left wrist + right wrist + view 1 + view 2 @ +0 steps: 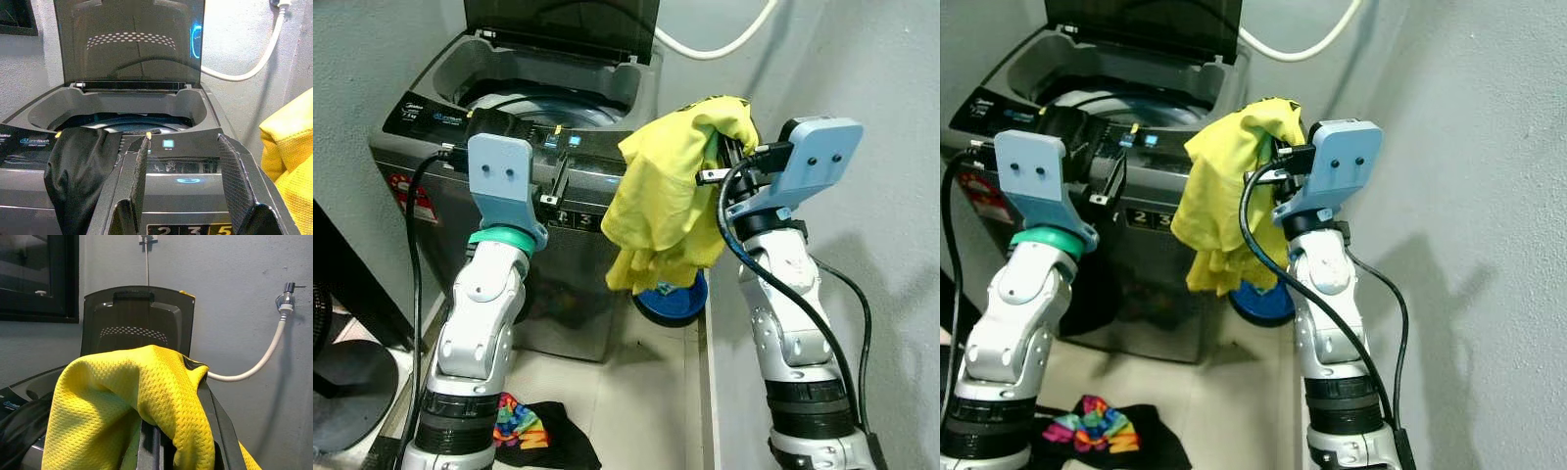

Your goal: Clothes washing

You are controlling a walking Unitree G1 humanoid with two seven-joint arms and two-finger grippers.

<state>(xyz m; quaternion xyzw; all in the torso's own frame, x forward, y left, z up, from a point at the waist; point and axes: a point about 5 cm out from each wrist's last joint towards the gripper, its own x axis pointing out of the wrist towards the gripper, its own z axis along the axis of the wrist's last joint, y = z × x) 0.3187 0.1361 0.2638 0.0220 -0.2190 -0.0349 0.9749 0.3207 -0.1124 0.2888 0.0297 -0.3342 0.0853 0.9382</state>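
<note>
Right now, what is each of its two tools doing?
Left tool: open, empty, before the washing machine.
Right tool: holding the yellow shirt; whether its fingers are shut cannot be told.

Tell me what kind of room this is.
Most likely a home laundry corner. A top-loading washing machine stands against the wall with its lid up, a white hose runs from a wall tap, and the right tool holds a yellow shirt.

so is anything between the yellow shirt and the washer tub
Nothing visible blocks it. The washer lid stands open and the yellow shirt, held by the right gripper, hangs beside the front right corner. A black garment drapes over the front rim.
</note>
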